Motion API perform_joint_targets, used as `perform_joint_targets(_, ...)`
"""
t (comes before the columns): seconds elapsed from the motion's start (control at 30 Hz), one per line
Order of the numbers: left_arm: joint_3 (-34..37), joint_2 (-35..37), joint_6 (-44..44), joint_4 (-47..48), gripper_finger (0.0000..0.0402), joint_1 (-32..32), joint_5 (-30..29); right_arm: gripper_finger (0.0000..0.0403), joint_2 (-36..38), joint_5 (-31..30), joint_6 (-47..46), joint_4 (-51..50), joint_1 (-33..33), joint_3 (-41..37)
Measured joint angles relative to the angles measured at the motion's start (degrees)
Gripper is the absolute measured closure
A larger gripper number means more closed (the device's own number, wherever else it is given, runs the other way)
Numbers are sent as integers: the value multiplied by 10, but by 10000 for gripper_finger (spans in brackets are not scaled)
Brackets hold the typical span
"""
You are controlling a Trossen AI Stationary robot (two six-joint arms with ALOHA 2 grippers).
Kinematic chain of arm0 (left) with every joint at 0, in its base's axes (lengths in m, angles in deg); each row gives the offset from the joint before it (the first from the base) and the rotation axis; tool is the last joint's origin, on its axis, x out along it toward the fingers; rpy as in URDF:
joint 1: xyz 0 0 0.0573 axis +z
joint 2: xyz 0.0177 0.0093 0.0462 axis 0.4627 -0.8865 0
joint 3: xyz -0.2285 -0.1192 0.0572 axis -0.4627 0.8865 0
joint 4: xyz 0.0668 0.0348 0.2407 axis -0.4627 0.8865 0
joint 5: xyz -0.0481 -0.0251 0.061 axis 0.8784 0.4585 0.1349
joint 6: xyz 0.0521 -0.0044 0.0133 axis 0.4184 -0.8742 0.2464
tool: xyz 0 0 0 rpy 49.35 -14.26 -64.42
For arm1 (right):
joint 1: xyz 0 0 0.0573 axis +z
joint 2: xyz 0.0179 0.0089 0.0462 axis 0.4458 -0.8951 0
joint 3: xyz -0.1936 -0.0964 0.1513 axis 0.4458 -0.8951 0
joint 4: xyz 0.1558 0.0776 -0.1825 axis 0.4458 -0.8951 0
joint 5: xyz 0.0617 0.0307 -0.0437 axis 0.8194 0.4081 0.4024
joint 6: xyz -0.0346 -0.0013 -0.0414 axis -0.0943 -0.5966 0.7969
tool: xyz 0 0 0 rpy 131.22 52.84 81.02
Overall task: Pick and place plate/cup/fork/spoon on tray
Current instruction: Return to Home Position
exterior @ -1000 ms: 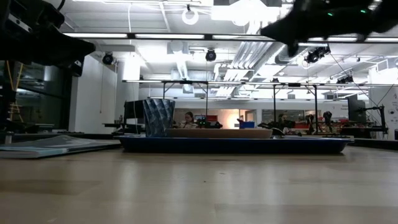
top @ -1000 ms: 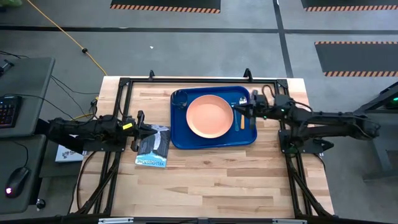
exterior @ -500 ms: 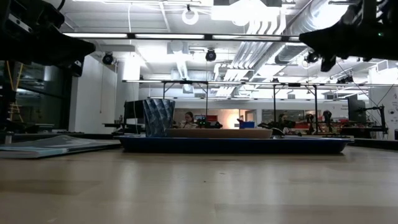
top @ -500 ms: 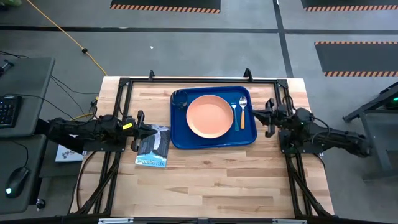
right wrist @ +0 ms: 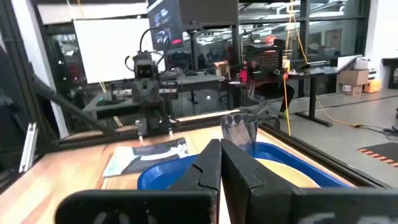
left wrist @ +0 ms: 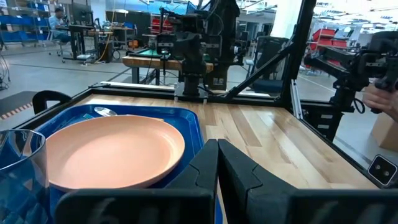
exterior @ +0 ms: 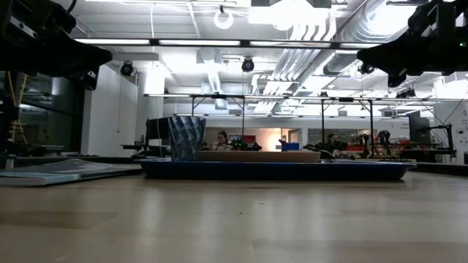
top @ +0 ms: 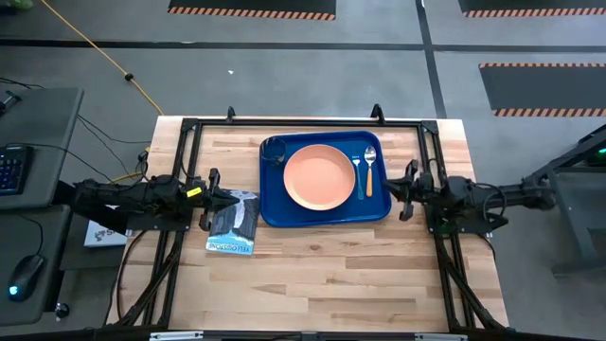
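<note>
The blue tray (top: 270,204) lies on the table's far middle. On it lie the salmon-orange plate (top: 320,177), the dark see-through cup (top: 275,149) upright in its far left corner, and the blue-handled fork (top: 358,170) next to the orange-handled spoon (top: 369,172) along its right side. My right gripper (top: 401,187) is shut and empty just off the tray's right rim, raised above the table. My left gripper (top: 210,197) is shut and empty left of the tray. The left wrist view shows the plate (left wrist: 112,149) and cup (left wrist: 18,152).
A dark packet with white print (top: 234,224) lies on the table by my left gripper, left of the tray's near corner. Black frame rails (top: 431,152) run along the table's edges. Bare wood (top: 322,275) stretches along the near half of the table.
My right gripper has drawn back from above the tray's right side toward the table's right edge, coming off the tray. The fork, partly hidden under it a second ago, now shows in full beside the spoon. My left arm has kept still.
</note>
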Motion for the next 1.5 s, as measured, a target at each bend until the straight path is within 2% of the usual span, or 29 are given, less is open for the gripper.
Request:
perform_joint_targets(0.1,0,0,0,0,401,0,0,403,1,-36,16,-14,40,0)
perform_joint_targets(0.2,0,0,0,0,401,0,0,403,1,-32,2,-31,54,0)
perform_joint_targets(0.5,0,0,0,0,401,0,0,403,1,33,-30,-89,30,0)
perform_joint_targets(0.67,0,0,0,0,401,0,0,403,1,123,0,-126,22,0)
perform_joint_targets(0.77,0,0,0,0,401,0,0,403,-2,142,12,-140,22,0)
perform_joint_targets(1.13,0,0,0,0,401,0,0,403,16,100,-22,-100,22,0)
perform_joint_targets(1.3,0,0,0,0,401,0,0,403,22,101,4,-134,22,-1)
perform_joint_targets(1.43,0,0,0,0,401,0,0,403,3,94,-11,-133,22,-1)
perform_joint_targets(1.5,0,0,0,0,401,0,0,403,-5,88,14,-132,22,-1)
